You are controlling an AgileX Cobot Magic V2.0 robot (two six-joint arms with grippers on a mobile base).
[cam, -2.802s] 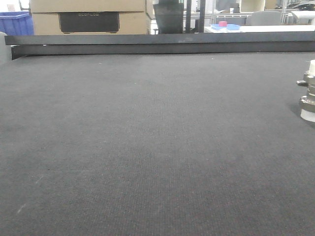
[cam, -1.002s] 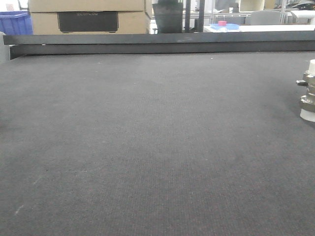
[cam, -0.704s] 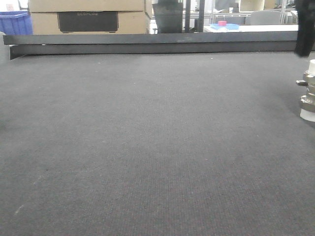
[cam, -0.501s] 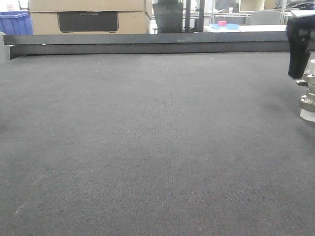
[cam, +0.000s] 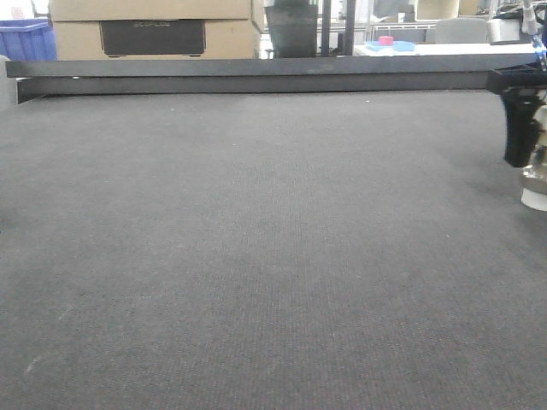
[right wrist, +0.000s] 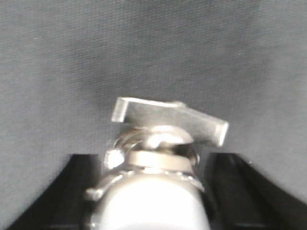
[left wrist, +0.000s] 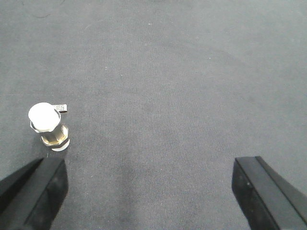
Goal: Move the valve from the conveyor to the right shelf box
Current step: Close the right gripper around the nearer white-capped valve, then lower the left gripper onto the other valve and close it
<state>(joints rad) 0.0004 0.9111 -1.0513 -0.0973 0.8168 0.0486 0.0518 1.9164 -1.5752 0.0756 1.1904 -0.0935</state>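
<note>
The valve (cam: 535, 192) stands upright on the dark-grey conveyor (cam: 256, 239) at the far right edge of the front view. Only its lower white cap and a bit of metal show beside a black finger (cam: 518, 128) of my right gripper. In the right wrist view the valve (right wrist: 153, 143) fills the gap of my right gripper (right wrist: 153, 196), which is open with a finger close on each side. The valve (left wrist: 48, 125) also appears left of my left gripper (left wrist: 148, 179), which is wide open over bare belt. The right shelf and its box are out of view.
A black metal rail (cam: 256, 75) runs along the belt's far edge. Behind it stand cardboard boxes (cam: 154, 26), a blue crate (cam: 26, 38) and a white table with a blue and pink item (cam: 389, 43).
My right gripper came into the front view from the top right and has dropped down around the valve, now covering its upper part. The valve has stayed in place.
</note>
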